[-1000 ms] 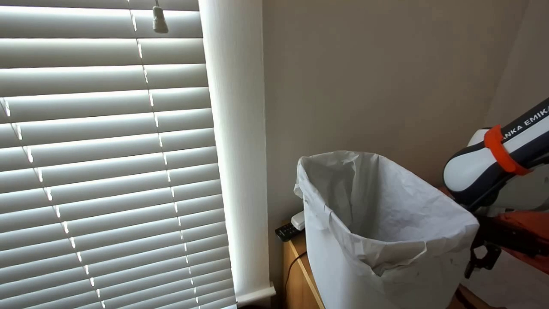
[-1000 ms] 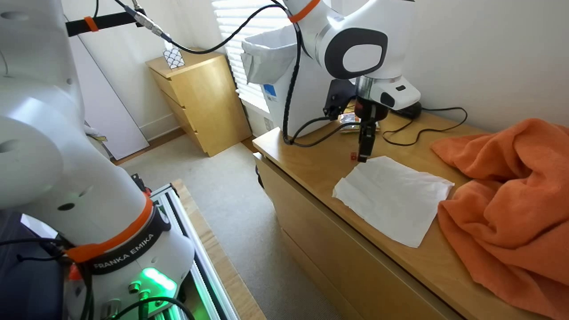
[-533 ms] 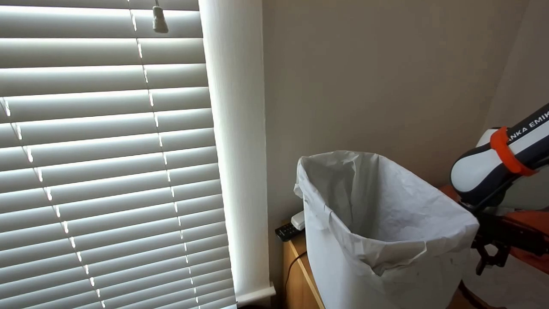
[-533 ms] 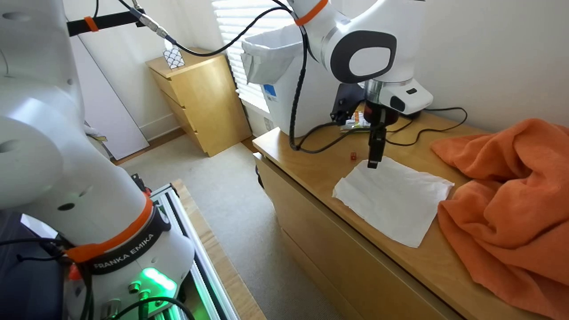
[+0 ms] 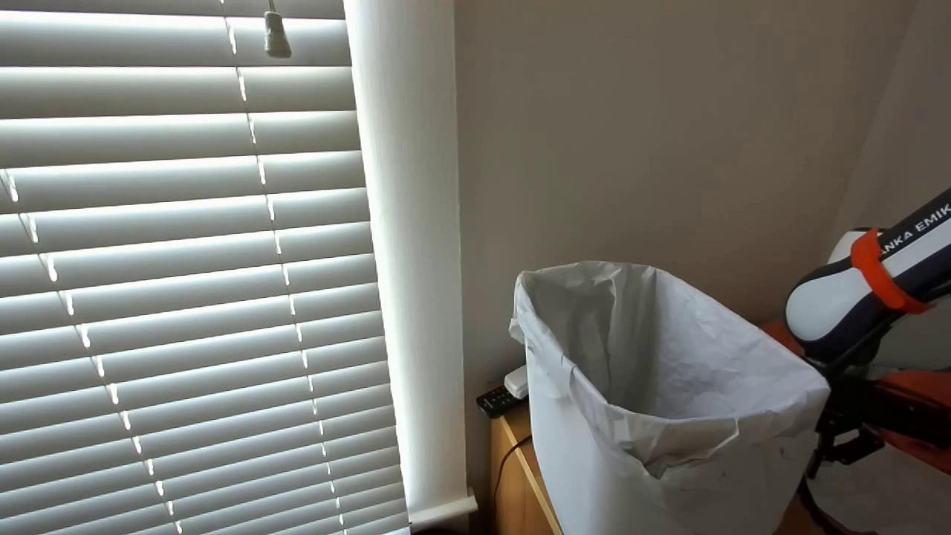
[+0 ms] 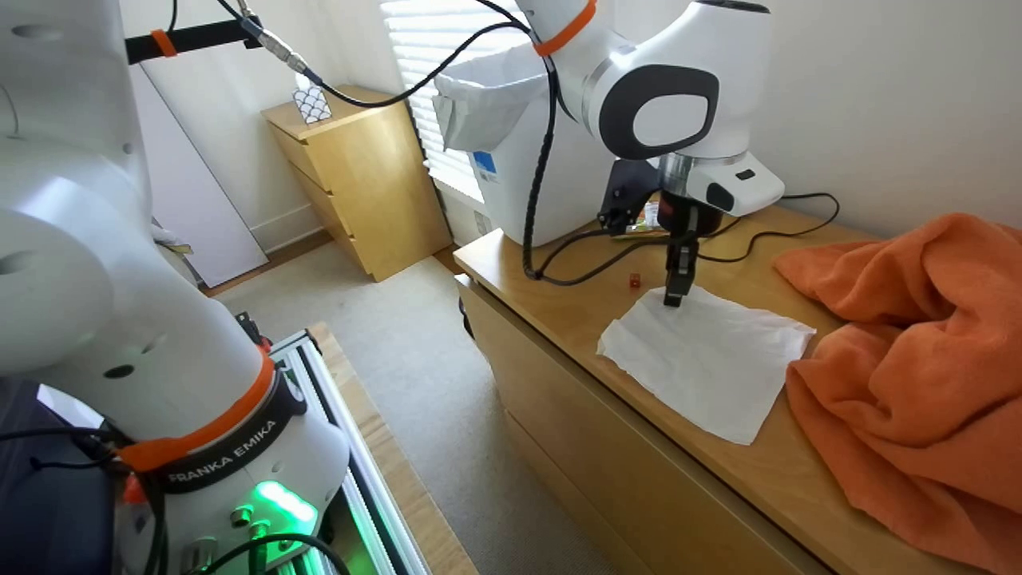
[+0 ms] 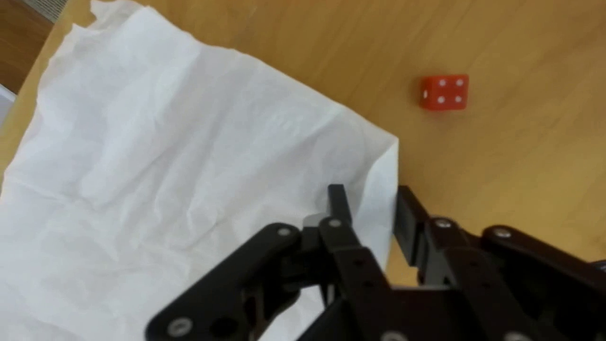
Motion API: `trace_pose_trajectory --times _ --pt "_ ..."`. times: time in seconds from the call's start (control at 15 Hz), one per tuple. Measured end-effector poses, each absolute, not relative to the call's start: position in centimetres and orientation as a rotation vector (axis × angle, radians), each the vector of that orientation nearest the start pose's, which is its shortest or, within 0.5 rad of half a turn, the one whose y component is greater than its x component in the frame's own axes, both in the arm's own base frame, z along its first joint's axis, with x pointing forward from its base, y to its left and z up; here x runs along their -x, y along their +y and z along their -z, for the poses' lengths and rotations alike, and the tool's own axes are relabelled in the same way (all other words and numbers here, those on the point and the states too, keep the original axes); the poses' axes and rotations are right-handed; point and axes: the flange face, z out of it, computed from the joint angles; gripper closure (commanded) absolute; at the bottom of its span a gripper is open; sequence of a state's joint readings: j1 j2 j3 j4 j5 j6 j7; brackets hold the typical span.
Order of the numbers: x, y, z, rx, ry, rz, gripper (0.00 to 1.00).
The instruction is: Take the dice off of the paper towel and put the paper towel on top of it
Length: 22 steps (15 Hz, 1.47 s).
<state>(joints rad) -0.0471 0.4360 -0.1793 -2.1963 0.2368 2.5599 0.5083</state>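
A small red die (image 7: 445, 92) with white dots lies on the wooden dresser top, beside the paper towel and apart from it. The die also shows in an exterior view (image 6: 635, 280). The white paper towel (image 7: 189, 142) lies spread and slightly wrinkled; it also shows in an exterior view (image 6: 711, 367). My gripper (image 7: 371, 192) points down over the towel's edge near one corner and is open. A folded-over strip of the towel's edge shows between the fingers. I cannot tell whether the fingertips touch it. The gripper also shows in an exterior view (image 6: 673, 299).
An orange cloth (image 6: 918, 383) lies bunched beside the towel. A white lined bin (image 6: 575, 184) stands on the dresser behind the arm and also shows in an exterior view (image 5: 669, 475). A black cable (image 6: 766, 235) and a colourful packet (image 6: 647, 220) lie behind the gripper.
My gripper has moved away from beside the die, rightward in the exterior view, to over the towel's edge, then slightly further and lower. The die and towel have not moved.
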Motion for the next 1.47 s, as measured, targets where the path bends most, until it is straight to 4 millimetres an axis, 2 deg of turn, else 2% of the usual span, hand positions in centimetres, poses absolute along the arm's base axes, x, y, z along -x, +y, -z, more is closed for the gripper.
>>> trace_pose_trajectory --times 0.33,0.6,0.73,1.07,1.4,1.47 --pt "-53.2 -13.6 -18.5 2.828 1.354 -0.083 1.0" --pt "-53.2 -13.2 -20.4 2.837 1.316 -0.043 1.0" --pt "-53.1 -12.4 -21.8 2.824 1.282 -0.033 1.0" --pt "-52.0 -8.8 -24.7 2.724 1.17 -0.111 1.0" --pt "-51.2 -6.5 -25.6 2.64 1.08 -0.222 1.0" --pt "-51.2 -6.5 -25.5 2.627 1.076 -0.222 0.96"
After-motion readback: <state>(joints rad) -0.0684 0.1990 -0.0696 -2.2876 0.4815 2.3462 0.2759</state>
